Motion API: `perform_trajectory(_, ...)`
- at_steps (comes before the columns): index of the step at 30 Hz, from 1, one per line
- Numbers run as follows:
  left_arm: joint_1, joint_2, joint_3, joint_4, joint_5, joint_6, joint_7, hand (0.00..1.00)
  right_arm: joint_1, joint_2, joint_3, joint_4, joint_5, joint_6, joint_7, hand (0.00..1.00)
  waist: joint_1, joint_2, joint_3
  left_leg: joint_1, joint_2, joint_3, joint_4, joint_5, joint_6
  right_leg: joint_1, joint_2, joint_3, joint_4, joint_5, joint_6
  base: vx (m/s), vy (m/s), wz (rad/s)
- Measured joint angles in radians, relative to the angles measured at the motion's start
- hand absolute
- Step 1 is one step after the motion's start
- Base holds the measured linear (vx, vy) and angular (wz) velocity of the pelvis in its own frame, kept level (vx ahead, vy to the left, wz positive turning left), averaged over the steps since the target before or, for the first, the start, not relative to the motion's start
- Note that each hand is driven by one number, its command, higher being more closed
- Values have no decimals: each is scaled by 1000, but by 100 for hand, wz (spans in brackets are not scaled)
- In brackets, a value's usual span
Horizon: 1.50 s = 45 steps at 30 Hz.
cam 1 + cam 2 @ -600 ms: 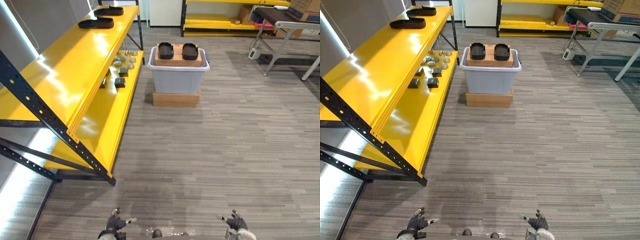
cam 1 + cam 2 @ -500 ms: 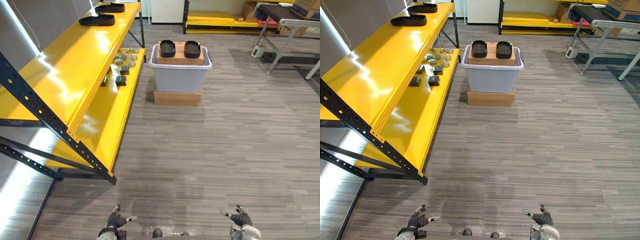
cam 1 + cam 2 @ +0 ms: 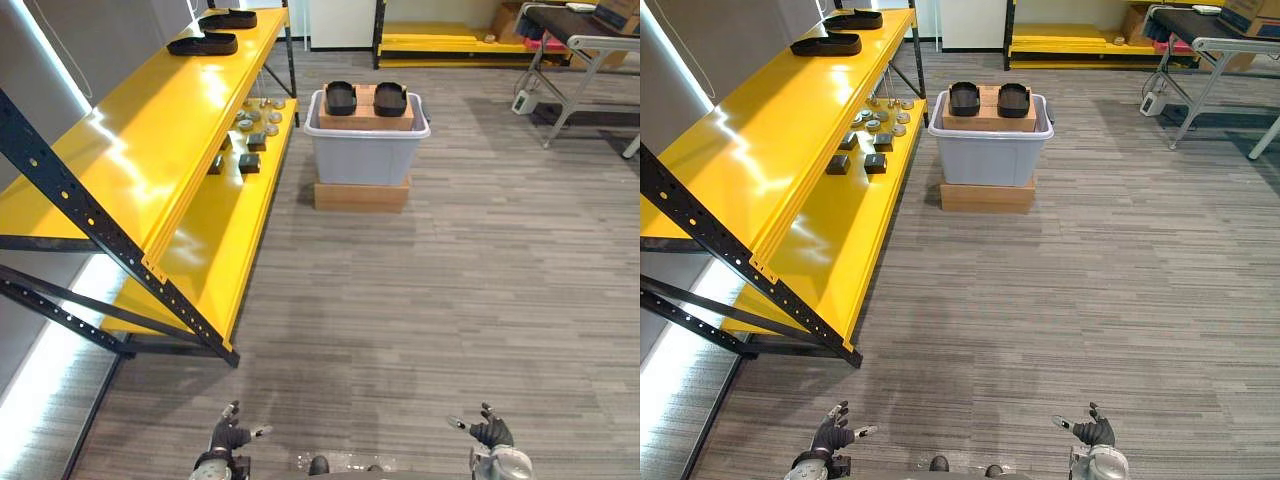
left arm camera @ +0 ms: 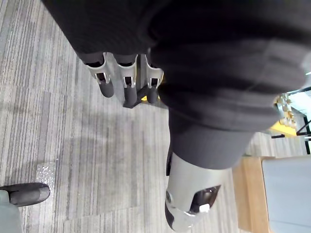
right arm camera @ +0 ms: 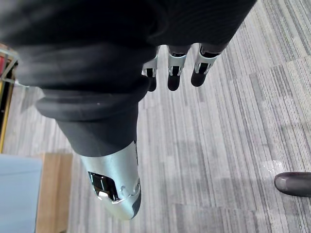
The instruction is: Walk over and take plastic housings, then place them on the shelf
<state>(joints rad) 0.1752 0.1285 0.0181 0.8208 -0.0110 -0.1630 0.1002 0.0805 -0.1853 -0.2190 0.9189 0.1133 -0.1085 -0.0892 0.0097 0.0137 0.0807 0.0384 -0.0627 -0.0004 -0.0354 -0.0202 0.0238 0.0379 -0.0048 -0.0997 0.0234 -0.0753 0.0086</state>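
Observation:
Two black plastic housings (image 3: pixel 341 97) (image 3: pixel 390 98) lie side by side on a cardboard box set in a grey tub (image 3: pixel 366 150) far ahead on the floor. Two more black housings (image 3: pixel 203 44) (image 3: pixel 228 19) rest on the top level of the long yellow shelf (image 3: pixel 120 140) along the left. My left hand (image 3: pixel 229 437) and right hand (image 3: pixel 490 433) hang low at the near edge, far from the tub. Each has relaxed fingers (image 4: pixel 127 82) (image 5: pixel 174 73) and holds nothing, with grey floor past them.
The tub stands on a flat cardboard base (image 3: pixel 362 193). Several small parts (image 3: pixel 250 135) lie on the shelf's lower level. The shelf's black diagonal brace (image 3: pixel 120 250) juts out near me. A metal-legged table (image 3: pixel 585 45) and another yellow rack (image 3: pixel 440 40) stand at the back.
The whole picture has shifted, with tub and shelf lying slightly to the right, so the camera has moved. Both hands stay low and open.

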Motion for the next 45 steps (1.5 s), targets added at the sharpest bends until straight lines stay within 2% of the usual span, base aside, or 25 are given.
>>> perform_trajectory(4,-1,-1,33,-39,-20,0,14,0,-18,3,-4,-1,21,0,-3,0,1,0,3,-29,3,16,21,-11,4,-27,2,16,2,1,-1,36,3,-13)
perform_trajectory(10,1,-8,33,-121,-50,0,14,0,-75,4,-18,-3,45,1,-23,0,3,21,19,-125,18,61,219,-142,28,-49,10,59,16,-14,17,59,35,-23)
perform_trajectory(12,3,-9,34,-162,-60,0,14,0,-85,5,-19,-3,55,2,-25,0,5,30,25,-157,22,74,281,-188,35,-84,10,71,88,-55,27,111,93,-20)
perform_trajectory(14,2,-9,34,-200,-66,0,13,0,-89,12,-19,-29,65,3,-26,0,4,36,49,-169,21,86,359,-250,55,-167,-4,71,309,-154,78,116,105,-15)
perform_trajectory(16,2,-6,33,-223,-70,0,13,0,-87,28,-18,-56,74,3,-27,0,2,30,62,-156,9,81,379,-278,71,-258,-34,35,521,-198,104,130,82,2)
perform_trajectory(18,-2,-6,30,-240,-74,0,14,0,-85,38,-17,-78,77,5,-39,0,4,17,76,-127,-1,78,384,-305,75,-323,-74,-38,621,-236,79,230,64,5)
perform_trajectory(20,-7,-7,27,-241,-76,1,14,0,-110,32,-14,-82,84,4,-43,0,-1,27,99,-77,13,61,353,-313,69,-364,-79,-105,547,-236,71,301,33,14)
perform_trajectory(22,-26,-12,19,-242,-78,1,17,0,-136,16,-7,-82,91,3,-44,0,-1,49,118,-36,47,43,306,-316,60,-425,-50,-140,433,-195,75,398,-25,21)
perform_trajectory(23,-40,-12,17,-242,-78,1,19,0,-153,14,-7,-82,95,2,-47,0,-4,49,129,-1,61,30,264,-312,47,-466,-43,-146,333,-119,77,494,-83,34)
perform_trajectory(25,-52,-4,15,-243,-78,0,36,0,-168,16,-6,-82,95,1,-56,0,-13,21,141,56,58,9,213,-316,18,-512,-56,-145,230,-13,58,474,-142,54)
perform_trajectory(26,-57,-6,14,-243,-78,0,38,0,-168,17,-6,-82,95,2,-66,0,-25,8,145,94,65,-20,207,-335,-16,-523,-70,-147,202,89,21,545,-231,71)
perform_trajectory(27,-56,-9,6,-241,-77,0,39,0,-161,15,-6,-83,95,2,-67,0,-33,13,137,116,92,-41,211,-346,-35,-535,-70,-160,252,180,-52,562,-250,54)
perform_trajectory(28,-56,-13,-3,-238,-77,0,41,0,-163,14,-6,-84,95,2,-67,0,-30,31,132,112,118,-44,221,-345,-44,-546,-57,-182,302,144,-65,586,-281,31)
perform_trajectory(30,-62,-16,-11,-234,-77,0,46,0,-182,28,-4,-98,93,0,-64,0,-37,38,130,67,154,-51,352,-309,-116,-561,-43,-211,419,31,-118,608,-298,9)
perform_trajectory(31,-62,-24,-5,-227,-77,0,49,0,-182,31,4,-102,93,0,-63,0,-39,38,130,31,163,-57,469,-271,-142,-529,-28,-217,419,-1,-124,745,-342,-1)
perform_trajectory(32,-56,-34,0,-219,-77,0,51,0,-178,30,27,-102,93,0,-62,0,-40,38,130,-33,174,-58,662,-159,-141,-449,3,-213,368,-24,-129,606,-267,-4)
perform_trajectory(34,-49,-38,0,-209,-78,-1,50,0,-166,35,58,-103,92,-3,-62,0,-35,36,133,-145,232,-12,953,-175,-101,-297,57,-200,250,-31,-137,552,-221,-11)
perform_trajectory(35,-47,-40,5,-198,-78,0,50,0,-158,43,65,-103,92,-3,-62,0,-19,33,133,-216,248,23,1077,-206,-50,-211,81,-184,190,-36,-144,483,-167,-23)
perform_trajectory(37,-38,-44,15,-200,-81,0,49,0,-157,44,72,-98,93,-3,-62,0,8,28,134,-330,234,53,1108,-237,-15,-116,95,-147,113,-37,-145,475,-119,-40)
perform_trajectory(39,-32,-46,18,-201,-89,0,49,0,-162,42,70,-97,95,-3,-62,0,18,26,136,-433,177,61,1001,-259,-16,-36,91,-130,43,-40,-142,417,-40,-23)
perform_trajectory(41,-25,-53,20,-203,-93,0,33,0,-155,43,55,-81,105,-3,-61,0,40,16,142,-480,85,75,629,-225,-52,58,68,-112,-15,-64,-109,415,20,-17)
perform_trajectory(42,-17,-59,20,-203,-93,0,31,0,-155,42,46,-80,110,-3,-62,0,46,17,142,-482,67,77,504,-189,-67,77,66,-107,-27,-74,-105,436,57,-20)
perform_trajectory(43,-16,-74,20,-201,-93,1,30,0,-156,41,29,-79,112,-3,-62,0,65,33,143,-495,54,82,310,-103,-83,106,74,-88,-39,-98,-91,558,131,-32)
perform_trajectory(44,-12,-82,23,-197,-92,2,31,0,-157,40,24,-77,112,-3,-63,0,85,49,138,-512,53,83,267,-17,-84,134,78,-78,-44,-128,-67,474,125,-40)
perform_trajectory(45,-9,-83,26,-193,-92,2,32,0,-154,43,27,-77,112,-2,-63,0,91,35,139,-509,47,89,270,31,-54,143,70,-67,-43,-144,-48,517,136,-29)
